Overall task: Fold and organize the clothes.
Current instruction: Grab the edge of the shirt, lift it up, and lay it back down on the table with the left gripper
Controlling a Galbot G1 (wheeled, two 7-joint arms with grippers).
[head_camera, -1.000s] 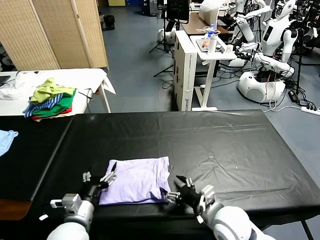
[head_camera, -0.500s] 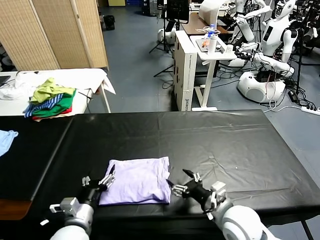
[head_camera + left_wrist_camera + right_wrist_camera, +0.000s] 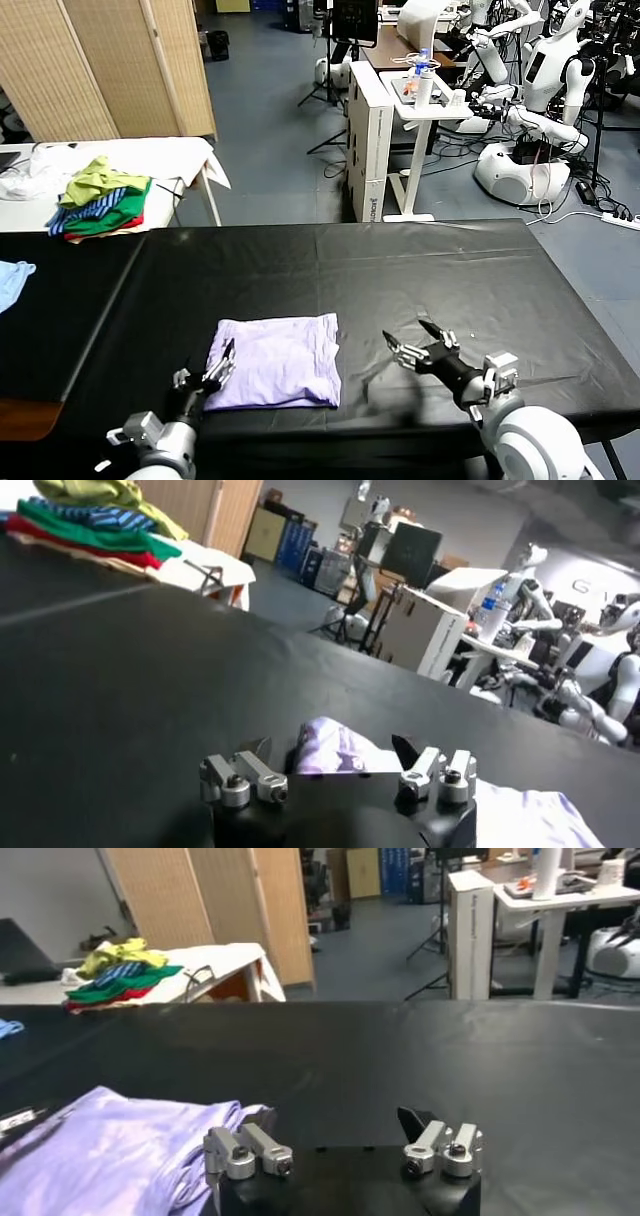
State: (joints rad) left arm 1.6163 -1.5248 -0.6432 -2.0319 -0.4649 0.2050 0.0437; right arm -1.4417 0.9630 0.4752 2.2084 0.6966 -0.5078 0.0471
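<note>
The pale lavender T-shirt [image 3: 275, 360] lies folded into a rough rectangle on the black table [image 3: 450, 280], near the front edge. My left gripper [image 3: 208, 366] is open at the shirt's front left corner, its jaws wide apart. In the left wrist view the gripper [image 3: 335, 752] has that corner of the T-shirt [image 3: 330, 750] lying between the spread jaws, not clamped. My right gripper [image 3: 415, 342] is open and empty over bare table, to the right of the shirt. In the right wrist view the gripper [image 3: 335, 1120] is apart from the T-shirt [image 3: 110, 1158].
A green, yellow and red pile of garments [image 3: 100, 195] lies on a white table [image 3: 185, 155] at the back left. A light blue cloth [image 3: 12, 280] lies at the left edge. A white desk [image 3: 385, 140] and other robots [image 3: 545, 90] stand beyond the table.
My right gripper has moved right, away from the shirt's front right edge. My left gripper has come down a little toward the table. The shirt lies flatter.
</note>
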